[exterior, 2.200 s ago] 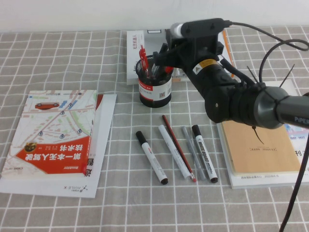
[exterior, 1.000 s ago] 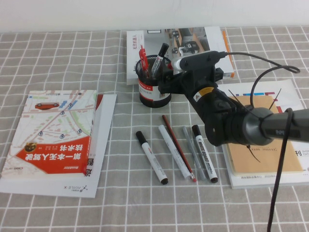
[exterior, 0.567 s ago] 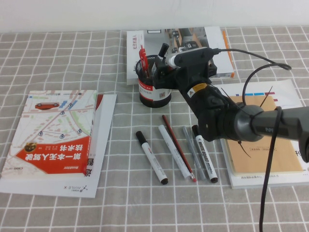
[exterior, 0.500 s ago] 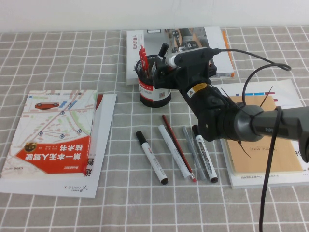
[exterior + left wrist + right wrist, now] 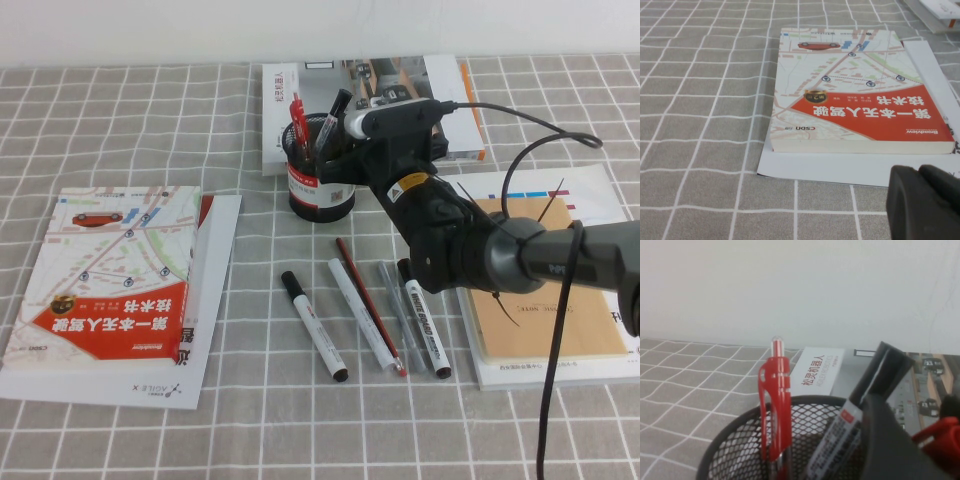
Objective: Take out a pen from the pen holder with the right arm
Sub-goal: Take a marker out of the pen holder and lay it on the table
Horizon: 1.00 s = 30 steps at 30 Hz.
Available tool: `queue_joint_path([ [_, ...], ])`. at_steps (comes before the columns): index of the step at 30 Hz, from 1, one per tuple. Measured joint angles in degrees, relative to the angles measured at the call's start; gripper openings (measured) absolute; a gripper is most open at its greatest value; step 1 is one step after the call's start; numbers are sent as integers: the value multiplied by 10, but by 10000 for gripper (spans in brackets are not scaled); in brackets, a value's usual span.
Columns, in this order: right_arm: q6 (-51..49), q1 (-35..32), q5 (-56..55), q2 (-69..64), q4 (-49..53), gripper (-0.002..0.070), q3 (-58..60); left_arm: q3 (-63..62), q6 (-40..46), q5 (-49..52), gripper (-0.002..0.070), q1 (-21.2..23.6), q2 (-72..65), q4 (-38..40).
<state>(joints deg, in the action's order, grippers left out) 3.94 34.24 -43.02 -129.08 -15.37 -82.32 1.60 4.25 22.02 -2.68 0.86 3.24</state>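
The right tool (image 5: 343, 140) sits at the rim of the black mesh pen holder (image 5: 322, 190), on the side facing its own arm. Whether it is wide, narrow or clamped on anything cannot be told. A black-capped marker (image 5: 333, 110) leans out of the holder close against the tool, but actual contact cannot be made out. On the far side of the holder from the tool, a red click pen (image 5: 298, 120) stands nearly upright. Beyond the tool and the holder lies a closed magazine (image 5: 400, 75).

Under the right arm, nearer the robot than the tool, 5 writing things lie side by side on the checked tabletop (image 5: 120, 120):
- a white marker (image 5: 313, 325)
- a white pen (image 5: 365, 315)
- a red pencil (image 5: 370, 305)
- a clear pen (image 5: 397, 300)
- a whiteboard marker (image 5: 424, 318)

A tan notebook (image 5: 540, 300) lies beside them.

The left tool (image 5: 920, 172) hangs low over the tabletop, well apart from the holder. It is narrow, with its tips together. Just ahead of it is a white sheet (image 5: 850, 170) carrying a red-and-white book (image 5: 860, 95).
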Motion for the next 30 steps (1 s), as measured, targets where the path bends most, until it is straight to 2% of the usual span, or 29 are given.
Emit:
queue_joint_path([
  [9,0,0,1,15,9,45,0,0,0,0,-3,0,0,0],
  [24,0,1,55,81,48,44,0,0,0,0,-3,0,0,0],
  [30,0,1,126,150,69,44,0,0,0,0,-3,0,0,0],
])
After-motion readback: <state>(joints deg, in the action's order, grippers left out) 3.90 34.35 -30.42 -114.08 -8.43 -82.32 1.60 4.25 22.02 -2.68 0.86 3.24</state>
